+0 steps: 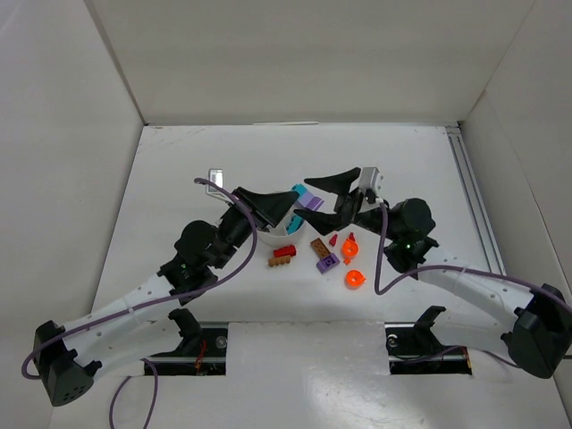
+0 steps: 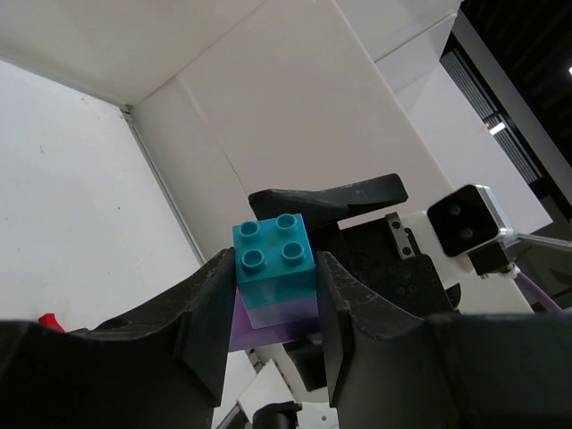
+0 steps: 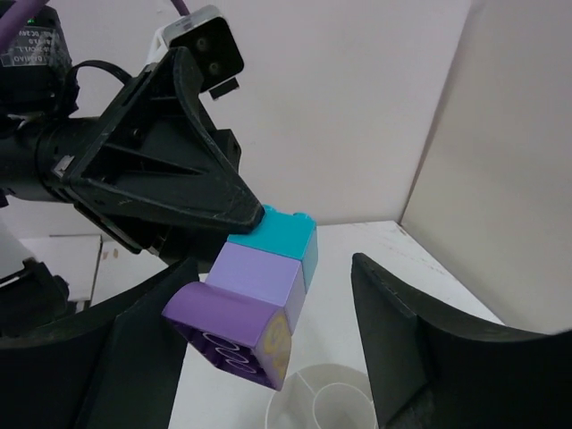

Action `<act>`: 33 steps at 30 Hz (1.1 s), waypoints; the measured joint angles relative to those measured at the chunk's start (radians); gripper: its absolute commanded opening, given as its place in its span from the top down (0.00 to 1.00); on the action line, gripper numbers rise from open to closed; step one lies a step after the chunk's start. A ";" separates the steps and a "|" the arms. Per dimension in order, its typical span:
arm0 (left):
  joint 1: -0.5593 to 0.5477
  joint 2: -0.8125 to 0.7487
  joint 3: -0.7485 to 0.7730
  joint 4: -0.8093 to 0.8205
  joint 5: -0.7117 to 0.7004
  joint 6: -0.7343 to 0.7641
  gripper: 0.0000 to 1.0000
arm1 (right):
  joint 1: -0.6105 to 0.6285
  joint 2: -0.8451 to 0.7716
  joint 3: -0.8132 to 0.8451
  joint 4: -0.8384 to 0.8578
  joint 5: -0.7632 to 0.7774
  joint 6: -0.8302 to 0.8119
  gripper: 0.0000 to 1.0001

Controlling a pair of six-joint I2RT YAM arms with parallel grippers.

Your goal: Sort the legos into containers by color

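Stack of legos — teal brick on purple pieces — pinched aloft in your left hand above the dish; your right hand stands wide around the purple end. Risk: pulling off-axis could twist the stack loose, dropping mixed colours into one compartment.

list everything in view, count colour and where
brick stack: 1, teal on purple, held in the air
dish: 1, white, sectioned, on the table, below the held stack
red brick: 1, red, table in front of the dish
brown bricks: 2, brown, one beside the red brick, one further right
purple brick: 1, purple, beside the right brown brick
orange round pieces: 2, orange, rightmost on the table
table: 1, white
left fingers: 2, black, shut on the stack
right fingers: 2, black, open either side of the stack
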 measured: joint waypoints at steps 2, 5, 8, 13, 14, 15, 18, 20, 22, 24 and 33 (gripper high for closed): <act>-0.008 0.000 -0.007 0.016 -0.006 0.002 0.85 | 0.000 0.019 0.000 0.029 -0.004 0.022 0.33; -0.010 0.000 -0.017 0.037 -0.021 0.006 0.85 | 0.002 0.032 0.000 0.056 -0.008 0.048 0.44; -0.012 0.000 -0.023 0.054 -0.031 0.009 0.85 | 0.010 0.035 0.000 0.076 -0.003 0.056 0.60; -0.012 0.000 -0.031 0.074 -0.059 0.008 0.85 | 0.008 0.032 0.000 0.074 0.013 0.053 0.93; -0.012 0.000 -0.035 0.076 -0.062 0.009 0.85 | 0.008 0.027 0.000 0.060 0.017 0.050 0.95; -0.013 0.000 -0.040 0.079 -0.066 0.009 0.87 | 0.008 0.021 0.000 0.041 0.020 0.048 0.97; -0.013 0.000 -0.047 0.080 -0.090 0.012 0.87 | 0.009 -0.006 -0.002 -0.009 0.032 0.041 0.99; -0.013 -0.001 -0.047 0.080 -0.110 0.018 0.87 | 0.011 -0.037 -0.014 -0.032 0.040 0.033 0.99; -0.013 -0.001 -0.045 0.066 -0.132 0.025 0.87 | 0.012 -0.074 -0.027 -0.062 0.049 0.018 0.99; -0.013 0.004 -0.029 0.009 -0.161 0.038 0.87 | 0.005 -0.122 -0.046 -0.107 0.059 -0.001 0.99; -0.013 0.205 0.227 -0.370 -0.219 0.150 0.80 | -0.142 -0.452 -0.118 -0.549 0.210 -0.140 0.97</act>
